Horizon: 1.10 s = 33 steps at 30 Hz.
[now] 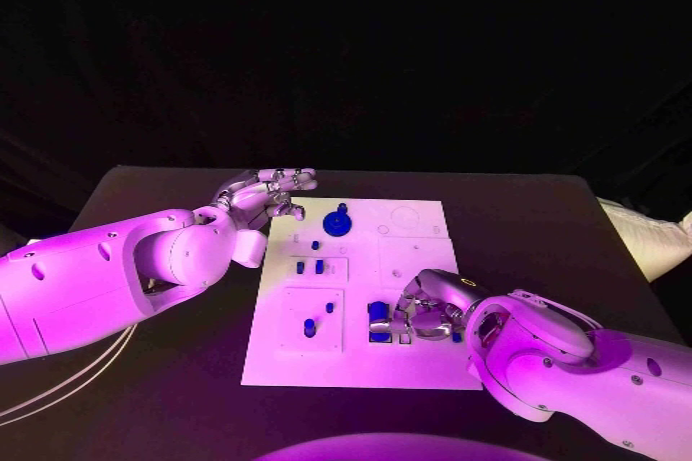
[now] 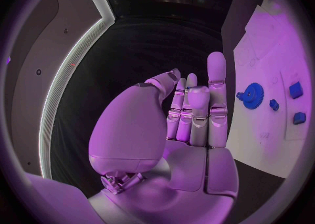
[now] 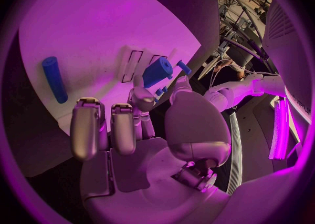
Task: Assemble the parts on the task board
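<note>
On the black surface (image 1: 548, 221) lies the white task board (image 1: 418, 366), a blue gear (image 1: 336, 222) near its far edge. The left robot hand (image 1: 268, 195) hovers by the far left corner, fingers loosely curled, grasping nothing. Over the near middle, the right robot hand (image 1: 423, 306) pinches a blue cylinder (image 3: 157, 71).

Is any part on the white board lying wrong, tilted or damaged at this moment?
Nothing looks damaged or spilled. The task board lies flat on the table. The blue gear sits near its far edge. The right robot hand holds a blue cylinder over the board. The left robot hand, at the far left corner, holds nothing.
</note>
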### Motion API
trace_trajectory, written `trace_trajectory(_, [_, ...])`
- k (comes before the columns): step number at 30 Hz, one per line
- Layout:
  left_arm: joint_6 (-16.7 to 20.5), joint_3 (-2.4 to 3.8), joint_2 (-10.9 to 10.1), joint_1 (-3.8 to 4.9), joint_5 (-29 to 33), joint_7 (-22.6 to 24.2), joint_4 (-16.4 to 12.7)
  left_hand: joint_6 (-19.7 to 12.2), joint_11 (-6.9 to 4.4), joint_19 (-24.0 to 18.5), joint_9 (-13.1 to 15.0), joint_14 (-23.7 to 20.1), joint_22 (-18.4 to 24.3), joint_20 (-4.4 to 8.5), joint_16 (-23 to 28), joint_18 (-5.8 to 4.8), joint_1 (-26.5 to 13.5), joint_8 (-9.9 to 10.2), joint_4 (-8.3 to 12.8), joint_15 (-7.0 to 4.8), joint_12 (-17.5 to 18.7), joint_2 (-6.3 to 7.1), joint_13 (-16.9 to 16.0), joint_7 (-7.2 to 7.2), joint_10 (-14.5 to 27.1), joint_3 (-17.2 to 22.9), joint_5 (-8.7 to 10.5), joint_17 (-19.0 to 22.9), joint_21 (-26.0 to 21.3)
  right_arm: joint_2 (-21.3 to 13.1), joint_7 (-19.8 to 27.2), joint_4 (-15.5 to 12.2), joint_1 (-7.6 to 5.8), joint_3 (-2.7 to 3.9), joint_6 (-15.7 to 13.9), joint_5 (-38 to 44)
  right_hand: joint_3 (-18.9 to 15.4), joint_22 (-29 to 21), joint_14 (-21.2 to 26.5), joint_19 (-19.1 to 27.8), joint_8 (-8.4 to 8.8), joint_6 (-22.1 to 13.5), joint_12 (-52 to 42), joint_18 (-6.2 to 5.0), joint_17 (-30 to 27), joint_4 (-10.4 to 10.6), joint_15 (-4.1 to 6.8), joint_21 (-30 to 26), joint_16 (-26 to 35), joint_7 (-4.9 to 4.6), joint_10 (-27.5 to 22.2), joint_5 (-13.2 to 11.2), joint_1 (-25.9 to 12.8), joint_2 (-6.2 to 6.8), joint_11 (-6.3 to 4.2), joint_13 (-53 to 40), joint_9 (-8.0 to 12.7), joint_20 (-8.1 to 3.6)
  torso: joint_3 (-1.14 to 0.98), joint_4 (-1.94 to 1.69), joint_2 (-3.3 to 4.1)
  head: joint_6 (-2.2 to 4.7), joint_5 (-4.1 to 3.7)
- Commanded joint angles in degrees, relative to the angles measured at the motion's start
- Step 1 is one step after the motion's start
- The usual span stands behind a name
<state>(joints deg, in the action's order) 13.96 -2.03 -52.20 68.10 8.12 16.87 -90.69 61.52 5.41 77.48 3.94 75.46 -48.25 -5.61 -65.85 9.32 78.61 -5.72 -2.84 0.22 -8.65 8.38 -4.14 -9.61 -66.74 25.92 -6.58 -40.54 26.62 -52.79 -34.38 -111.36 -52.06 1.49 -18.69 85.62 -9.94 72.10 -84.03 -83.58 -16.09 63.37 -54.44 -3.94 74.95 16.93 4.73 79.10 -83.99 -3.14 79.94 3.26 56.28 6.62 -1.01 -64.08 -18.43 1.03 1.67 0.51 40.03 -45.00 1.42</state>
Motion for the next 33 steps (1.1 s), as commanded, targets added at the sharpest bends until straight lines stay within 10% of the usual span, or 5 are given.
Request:
trace_trajectory(1, [-1.0, 0.03, 0.0, 0.03, 0.2, 0.3, -0.2, -0.3, -0.03, -0.2, 0.0, -0.3, 0.1, -0.07, -0.1, 0.98, -0.2, -0.2, 0.1, 0.08, -0.4, -0.34, 0.1, -0.03, 0.3, -0.3, 0.20, 0.0, -0.3, 0.0, 0.1, -0.4, 0.03, -0.01, -0.8, 2.3, 1.6, 0.3, -3.7, 0.3, 0.01, -0.2, -0.1, 0.04, 2.3, -0.3, 0.24, -0.1, 0.0, -0.03, 0.1, 1.0, 4.3, -1.14, -0.15, -0.4, -0.4, 0.09, -0.06, -0.01, 0.05, -0.05, 0.09])
trace_trajectory(12, [-1.0, 0.03, -0.1, 0.03, 0.2, 0.3, -0.2, -0.3, -0.03, -0.2, 0.0, -0.3, 0.1, -0.07, -0.1, 0.98, -0.2, -0.2, 0.1, 0.08, -0.4, -0.34, 0.1, -0.03, 0.3, -0.3, 0.20, 0.0, -0.3, 0.0, 0.1, -0.1, 0.04, 0.00, -0.4, 4.7, 4.8, 1.6, -4.0, -0.3, -0.63, 0.4, -1.8, 0.31, 3.7, -5.7, 0.59, 0.7, -0.6, 0.34, 1.2, 0.5, 19.6, -4.93, -0.56, -2.4, -1.8, -0.20, -0.01, -0.01, -0.02, -0.22, 0.13])
trace_trajectory(27, [-1.1, 0.03, -0.2, 0.03, 0.2, 0.2, -0.2, -0.3, -0.03, -0.2, 0.0, -0.3, 0.1, -0.07, -0.1, 0.98, -0.2, -0.2, 0.1, 0.08, -0.4, -0.34, 0.1, -0.03, 0.3, -0.3, 0.20, 0.0, -0.3, -2.2, 0.9, -1.5, 0.04, 0.03, -4.1, 3.0, 2.7, 1.2, -3.9, -0.1, -0.20, -0.3, -0.4, 0.23, 3.4, -4.0, 0.37, 0.4, -0.4, 0.00, 0.9, 2.0, 16.8, -4.33, -0.26, -1.8, -2.1, -0.08, -0.07, 0.12, 0.02, -0.04, 0.01])
trace_trajectory(33, [-1.0, 0.02, -0.3, 0.03, 0.2, 0.2, -0.3, -0.3, -0.03, -0.2, 0.0, -0.3, 0.1, -0.07, -0.1, 0.98, -0.2, -0.2, 0.1, 0.08, -0.4, -0.34, 0.1, -0.03, 0.3, -0.3, 0.20, 0.0, -0.3, -8.1, 3.1, -3.6, -0.28, 0.14, -7.0, -1.6, 3.2, 0.9, -3.8, 0.1, 3.73, -5.1, 0.8, 0.20, 3.3, -4.1, -0.67, 0.2, -0.2, -1.79, 0.4, 6.9, 19.0, -5.49, 1.09, -1.3, -0.1, 0.66, 0.03, 0.16, -0.06, -0.02, -0.77])
